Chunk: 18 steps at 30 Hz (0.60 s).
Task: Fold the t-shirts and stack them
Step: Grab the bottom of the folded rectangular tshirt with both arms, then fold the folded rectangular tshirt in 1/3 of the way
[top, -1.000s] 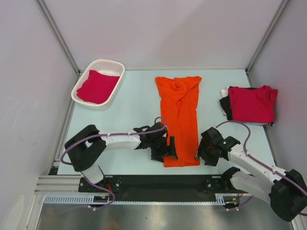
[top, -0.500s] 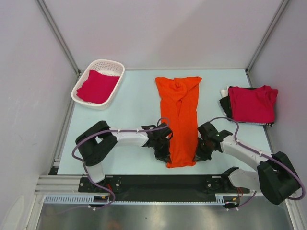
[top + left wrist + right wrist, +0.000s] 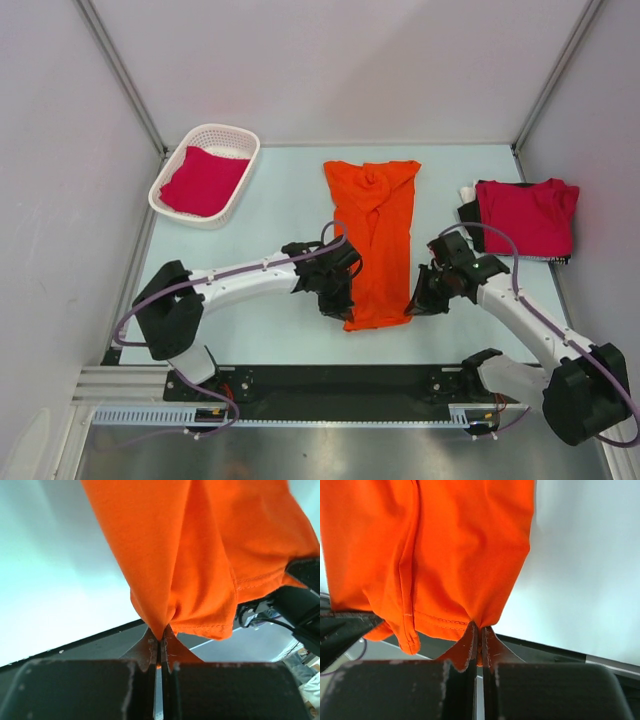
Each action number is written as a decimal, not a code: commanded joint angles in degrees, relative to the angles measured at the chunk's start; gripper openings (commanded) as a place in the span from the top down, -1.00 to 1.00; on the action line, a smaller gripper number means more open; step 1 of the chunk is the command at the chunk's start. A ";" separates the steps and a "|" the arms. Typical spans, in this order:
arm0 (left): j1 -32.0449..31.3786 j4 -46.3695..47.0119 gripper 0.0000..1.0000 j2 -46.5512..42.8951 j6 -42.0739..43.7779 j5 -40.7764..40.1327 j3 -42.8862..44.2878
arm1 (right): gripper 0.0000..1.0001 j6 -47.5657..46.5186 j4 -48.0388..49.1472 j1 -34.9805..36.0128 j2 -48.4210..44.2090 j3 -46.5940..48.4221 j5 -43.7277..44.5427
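top external: orange t-shirt is lying as a long strip at frame centre on the surface, collar toward the top, hem at the bottom.
left gripper: jaws are clamping the hem's left corner, biting only a thin edge of cloth.
right gripper: jaws are clamping the hem's right corner the same way.
slip risk: bites are looking shallow, so an uneven pull could be sliding a corner out.
fold risk: side folds are looking loose, and carrying the hem toward the collar may be opening them or bunching the middle.
skew risk: arms travelling out of step would be landing the hem crooked.
others: crimson stack is sitting at frame right and crimson t-shirt is lying in the basket at upper left, both well apart.
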 commanded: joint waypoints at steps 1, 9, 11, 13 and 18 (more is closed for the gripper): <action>0.65 -6.06 1.00 1.14 1.91 -2.79 5.67 | 1.00 -5.93 -0.86 -3.88 3.79 5.75 -2.08; 7.85 -9.40 0.99 7.55 7.53 -3.67 16.21 | 1.00 -10.31 4.24 -9.33 16.80 18.48 -4.45; 11.19 -9.84 1.00 9.75 9.37 -2.36 18.76 | 1.00 -11.20 4.42 -9.86 21.53 21.39 -4.45; 14.08 -9.84 1.00 12.55 10.78 -1.65 21.48 | 1.00 -11.73 5.38 -10.30 24.45 24.74 -4.80; 17.87 -11.34 1.00 18.71 14.92 0.37 27.90 | 0.98 -11.91 6.79 -11.09 33.67 30.10 -4.89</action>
